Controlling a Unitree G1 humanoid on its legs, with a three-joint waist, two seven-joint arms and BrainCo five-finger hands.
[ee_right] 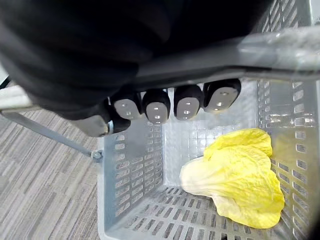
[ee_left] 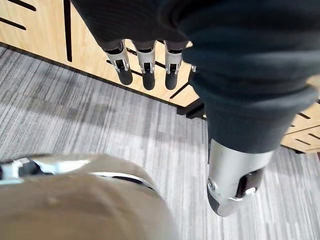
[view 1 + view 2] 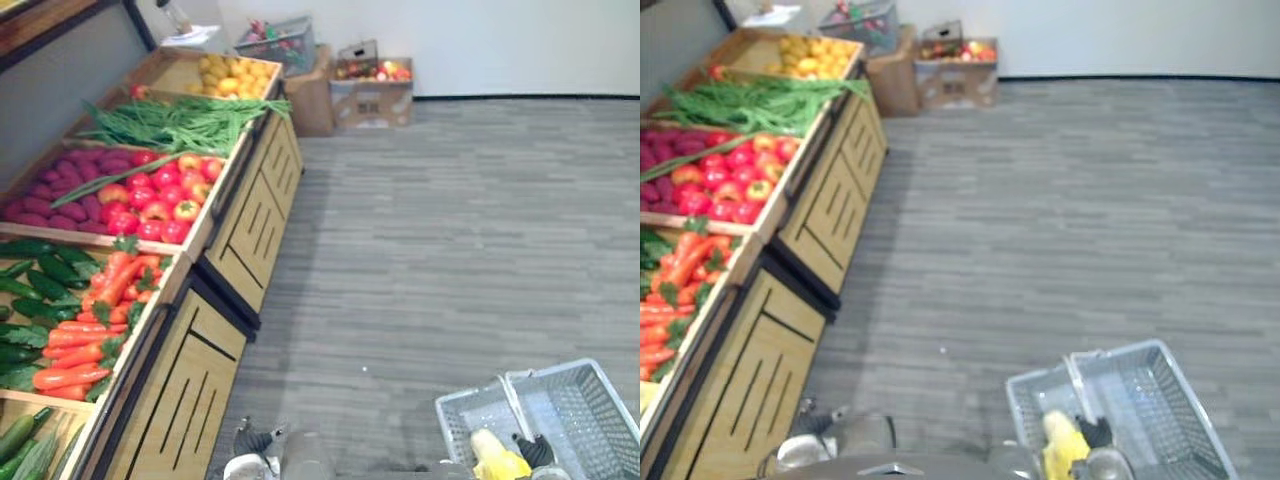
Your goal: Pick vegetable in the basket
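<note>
A grey plastic basket (image 3: pixel 590 400) hangs low at my right side, over the carpet. Inside it lies a yellow leafy cabbage (image 1: pixel 240 180), also seen from above (image 3: pixel 495 462). My right hand (image 1: pixel 172 102) is curled round the basket's grey handle (image 1: pixel 285 47) and shows at the basket's near rim (image 3: pixel 535 450). My left hand (image 2: pixel 145 67) hangs with straight fingers beside the wooden stand's front, holding nothing; it appears at the bottom of the left eye view (image 3: pixel 255 440). Vegetables fill the stand to my left: carrots (image 3: pixel 95 320), cucumbers (image 3: pixel 40 275) and green beans (image 3: pixel 175 120).
The wooden stand (image 3: pixel 250 230) runs along the left, also holding red tomatoes (image 3: pixel 160 195), purple vegetables (image 3: pixel 60 185) and yellow produce (image 3: pixel 235 75). Cardboard boxes (image 3: pixel 370 95) and another grey basket (image 3: pixel 280 40) stand by the far wall. Grey carpet (image 3: pixel 450 230) stretches to the right.
</note>
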